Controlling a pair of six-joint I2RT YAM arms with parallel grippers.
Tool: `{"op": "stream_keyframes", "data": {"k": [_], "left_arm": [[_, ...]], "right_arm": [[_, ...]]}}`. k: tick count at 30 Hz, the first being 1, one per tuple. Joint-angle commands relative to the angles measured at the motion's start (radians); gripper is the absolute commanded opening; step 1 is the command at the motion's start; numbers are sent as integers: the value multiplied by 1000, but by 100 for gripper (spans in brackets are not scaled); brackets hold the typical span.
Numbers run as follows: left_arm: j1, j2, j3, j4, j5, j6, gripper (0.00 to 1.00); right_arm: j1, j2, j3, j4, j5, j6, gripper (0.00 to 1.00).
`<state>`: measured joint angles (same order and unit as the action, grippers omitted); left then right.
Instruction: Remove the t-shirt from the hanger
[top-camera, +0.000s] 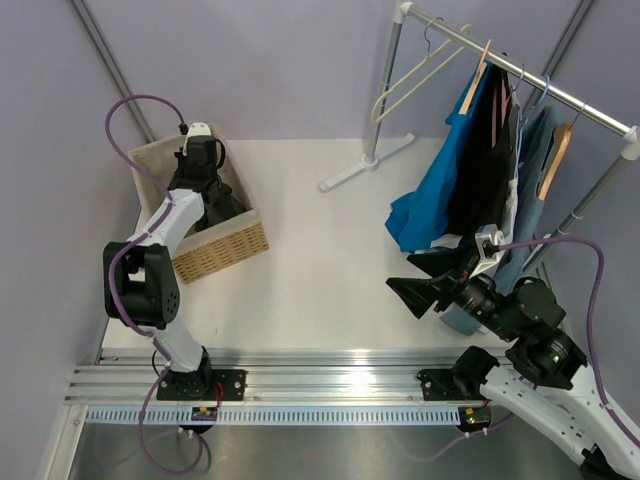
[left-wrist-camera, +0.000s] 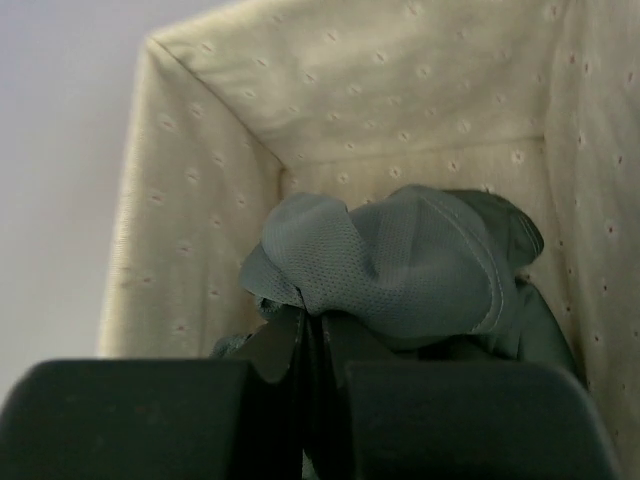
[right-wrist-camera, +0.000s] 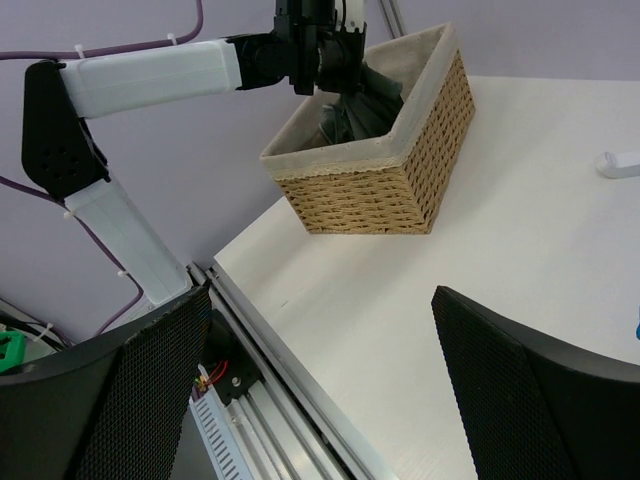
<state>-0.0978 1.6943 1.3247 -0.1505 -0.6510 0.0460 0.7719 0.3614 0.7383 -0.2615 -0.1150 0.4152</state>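
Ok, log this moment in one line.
left fingers: shut on t-shirt, inside basket | right fingers: open, empty, above table | t-shirt: bunched in basket

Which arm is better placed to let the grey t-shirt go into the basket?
Left. Its gripper is down inside the basket, jaws shut on the t-shirt, so it likely only needs to open. The right gripper hangs open near the clothes rack, well away from the basket.

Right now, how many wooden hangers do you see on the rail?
2. One wooden hanger above the blue shirt, the other hanger near the right end of the rail. Clothes may hide more.
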Motion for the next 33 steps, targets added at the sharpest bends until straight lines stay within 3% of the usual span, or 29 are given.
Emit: {"op": "stream_keyframes", "data": {"k": [1,6,7,9,10,15,16,17,22,28,33], "left_arm": [[15,14,-7,19,138,-37,0],[17,47,-22,19,241,-5,24],[20,48,-27,19,264,-2,36],[20,57,-33,12,258,6,45],[20,59,-33,6,257,9,56],[17,30,5,-67,229,-32,65],[17,-2,14,-83,223,-43,69],[17,-24,19,-102,235,-43,78],[1,-157,103,-191,341,-118,98],[-42,-359,136,-236,563,-242,99],[-310,-487,120,-239,490,-233,99]], "right_arm": [[-2,-13,24,1,-8,2,99],[-2,-10,24,4,-15,4,100],[-2,-12,26,-1,-8,2,100],[-2,-15,26,-5,5,-4,100],[-2,-15,26,-8,14,-7,100],[-2,-4,30,-13,23,-13,99],[-2,-3,30,-12,23,-12,100],[-2,-1,29,-10,24,-13,100],[-2,36,33,-13,38,-23,99],[-2,59,26,5,34,-23,100],[-2,116,23,24,40,-16,100]]}}
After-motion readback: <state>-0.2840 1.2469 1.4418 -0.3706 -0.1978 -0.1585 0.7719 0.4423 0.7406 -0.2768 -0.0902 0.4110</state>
